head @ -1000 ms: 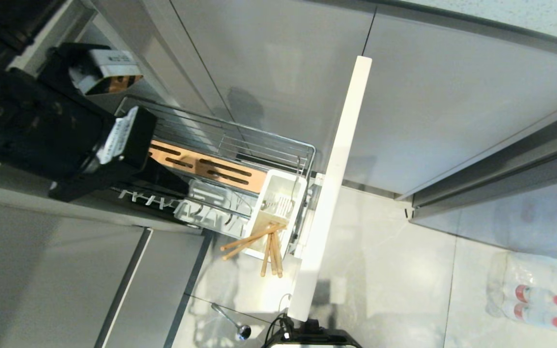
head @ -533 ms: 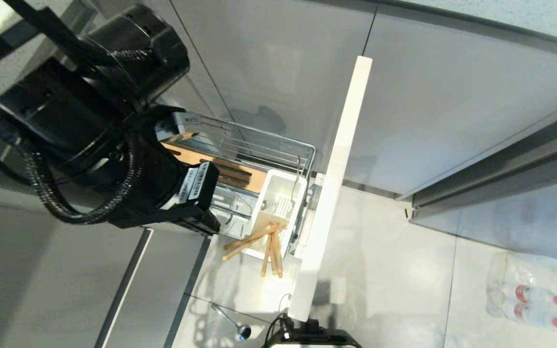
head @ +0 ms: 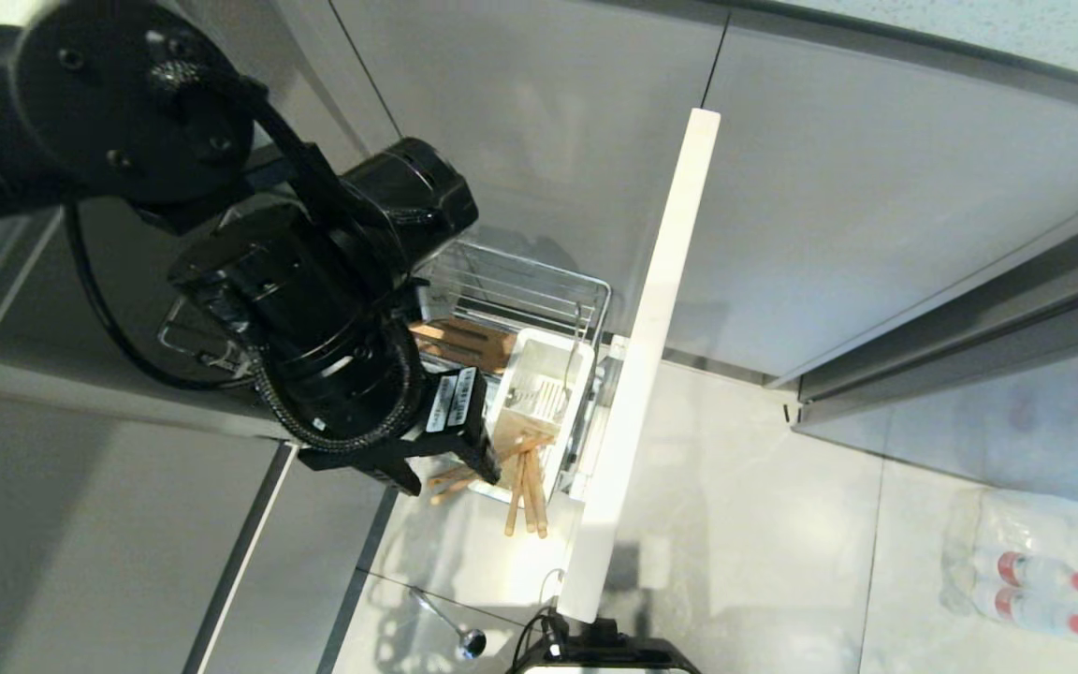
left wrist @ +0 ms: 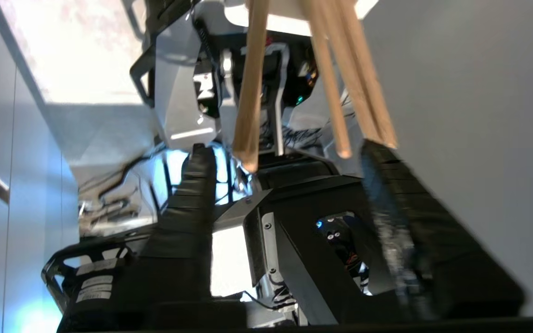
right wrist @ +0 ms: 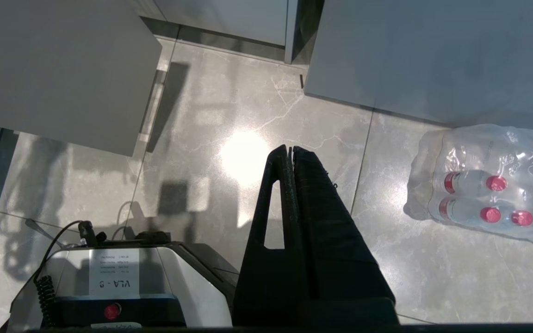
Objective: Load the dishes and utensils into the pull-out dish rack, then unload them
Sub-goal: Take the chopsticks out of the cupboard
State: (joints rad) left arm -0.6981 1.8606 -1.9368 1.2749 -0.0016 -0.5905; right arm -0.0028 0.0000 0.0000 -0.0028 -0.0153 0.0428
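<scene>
Wooden chopsticks [left wrist: 336, 83] between spread jaws of left gripper [left wrist: 289, 152], black arm bent over wire rack [head: 520, 290], right gripper [right wrist: 290, 152] pressed together.

1. Grey flat-front cabinet doors [head: 548, 140] fill the upper head view; thin dark seams between panels.
2. Speckled countertop edge [head: 1016, 28] runs across the top right corner.
3. Floor [head: 764, 524]: glossy light-grey marble-look tiles with thin grout lines.
4. Bright ceiling-light glare [right wrist: 243, 157] on the floor tiles.
5. Shrink-wrapped pack of water bottles [head: 1044, 571], red caps, lies on the floor by the right-hand cabinets.
</scene>
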